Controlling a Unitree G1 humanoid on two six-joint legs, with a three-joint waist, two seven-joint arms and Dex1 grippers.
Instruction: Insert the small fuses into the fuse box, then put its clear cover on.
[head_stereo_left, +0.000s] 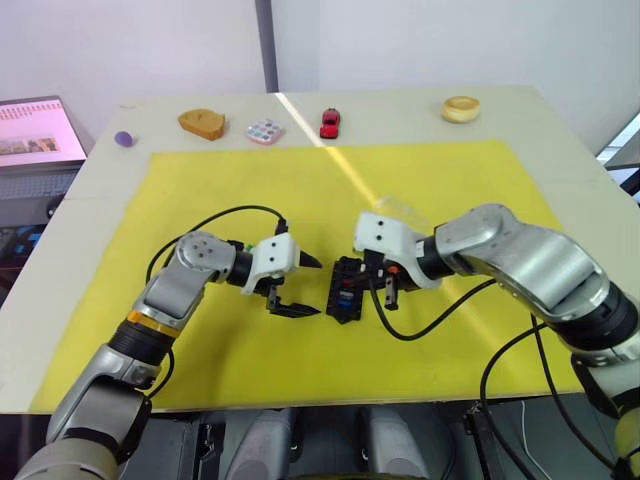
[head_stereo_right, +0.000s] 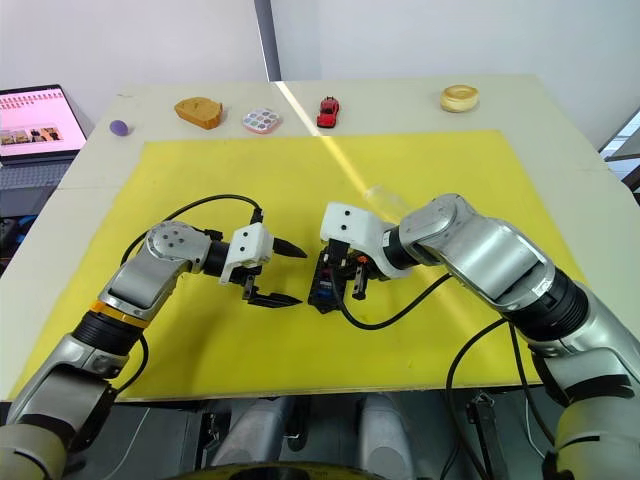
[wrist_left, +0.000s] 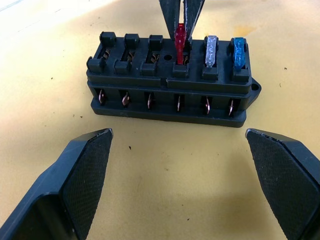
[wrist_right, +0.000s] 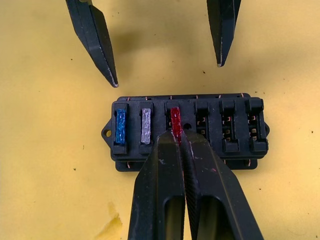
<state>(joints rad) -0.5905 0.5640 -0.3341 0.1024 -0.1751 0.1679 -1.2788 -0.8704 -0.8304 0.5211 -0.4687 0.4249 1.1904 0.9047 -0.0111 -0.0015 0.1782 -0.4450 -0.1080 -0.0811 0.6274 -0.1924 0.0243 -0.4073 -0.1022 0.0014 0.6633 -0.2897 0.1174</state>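
Hovering just left of the box (head_stereo_left: 346, 290), the left pincer (head_stereo_left: 297, 285) stands wide apart and empty. Box sits mid-mat (head_stereo_left: 200, 180) on the surface; blue fuse (wrist_right: 120, 126) and grey fuse (wrist_right: 146, 125) seated. Right pincer (wrist_right: 179, 142) is clamped on the red fuse (wrist_right: 175, 119), part-way into the third slot. Fuses look light, stiff, slippery; pinch the flat faces, near the top. Clear cover (head_stereo_left: 398, 208) lies just behind the right pincer.

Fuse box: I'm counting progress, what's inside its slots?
The fuse box holds a blue fuse, a grey fuse and a red fuse pinched by the right hand; three slots are empty.
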